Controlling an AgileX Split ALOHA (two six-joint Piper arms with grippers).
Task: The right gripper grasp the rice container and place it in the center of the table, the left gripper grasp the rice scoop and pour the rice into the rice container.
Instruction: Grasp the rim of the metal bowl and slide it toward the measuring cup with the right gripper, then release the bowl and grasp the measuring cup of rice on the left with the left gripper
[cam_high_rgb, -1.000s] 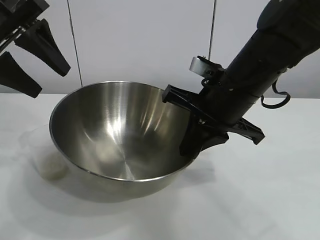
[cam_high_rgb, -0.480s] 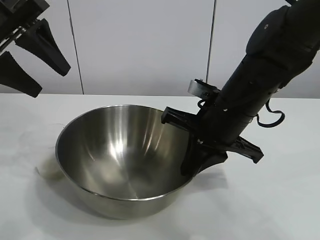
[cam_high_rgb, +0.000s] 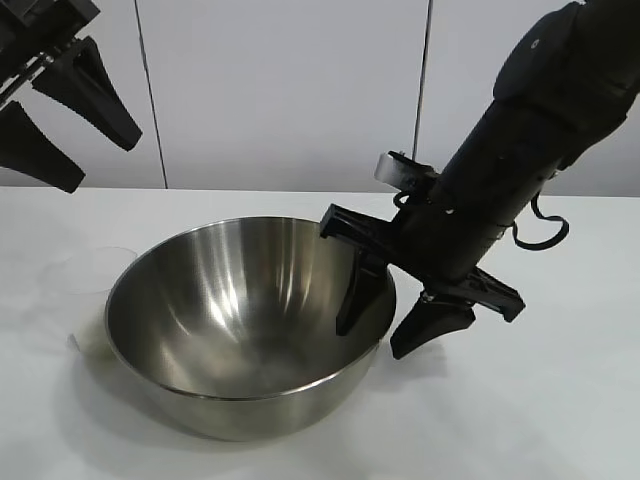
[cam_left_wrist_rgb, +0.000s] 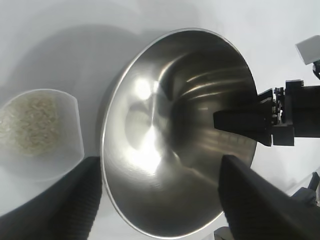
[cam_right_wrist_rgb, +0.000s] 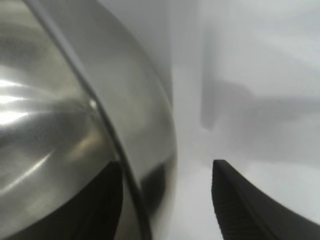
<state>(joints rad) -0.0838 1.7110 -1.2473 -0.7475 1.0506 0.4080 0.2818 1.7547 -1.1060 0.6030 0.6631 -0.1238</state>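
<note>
The big steel bowl (cam_high_rgb: 245, 320) sits flat on the white table (cam_high_rgb: 520, 420). The right gripper (cam_high_rgb: 392, 325) is spread open across the bowl's rim, one finger inside and one outside, gripping nothing. A small clear cup (cam_left_wrist_rgb: 40, 132) with rice (cam_left_wrist_rgb: 27, 120) stands just beside the bowl's left side. The left gripper (cam_high_rgb: 65, 110) hangs open above the cup, holding nothing.

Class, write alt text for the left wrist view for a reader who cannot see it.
A large steel rice container sits empty on the white table, the right gripper open astride its rim. Beside it stands the clear rice scoop holding rice.
</note>
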